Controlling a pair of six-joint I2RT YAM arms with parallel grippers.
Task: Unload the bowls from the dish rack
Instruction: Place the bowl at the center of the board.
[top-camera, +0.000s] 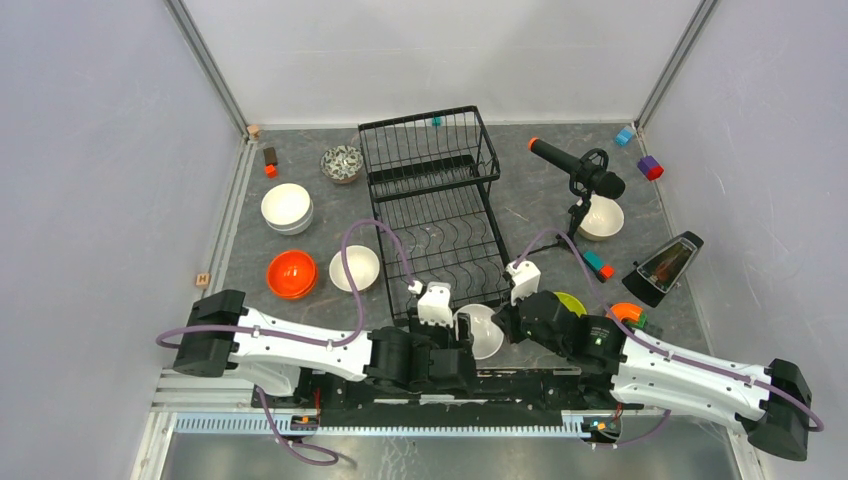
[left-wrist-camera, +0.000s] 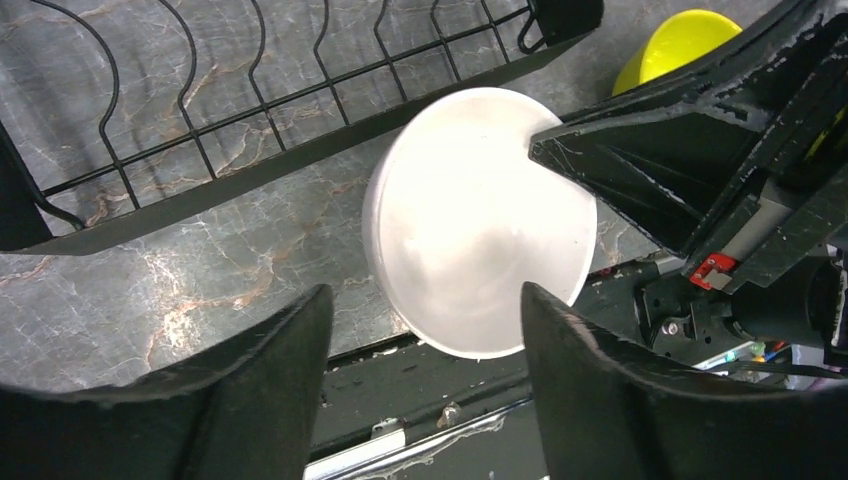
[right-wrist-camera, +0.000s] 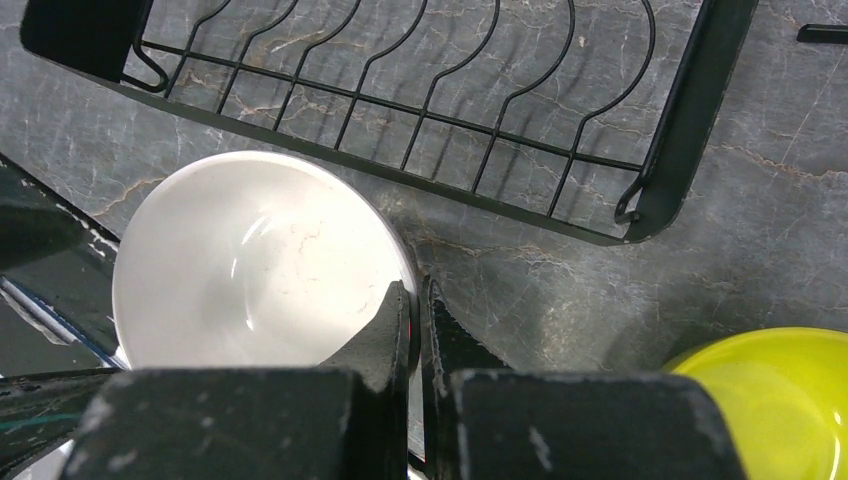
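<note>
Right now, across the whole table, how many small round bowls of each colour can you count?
White or cream round bowls: 5, two apparently nested, one white bowl pinched by the right gripper
Bright orange bowls: 2
Lime green bowl: 1
Dark patterned bowl: 1
Total: 9

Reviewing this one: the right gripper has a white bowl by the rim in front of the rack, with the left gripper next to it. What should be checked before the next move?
1. Right gripper shut on the white bowl rim: ok.
2. Left gripper open, fingers either side of the bowl's near edge: ok.
3. Left fingers touching the bowl: cannot tell.
4. Bowl outside the dish rack front rail: ok.
5. Lime green bowl apart from the held bowl: ok.
</note>
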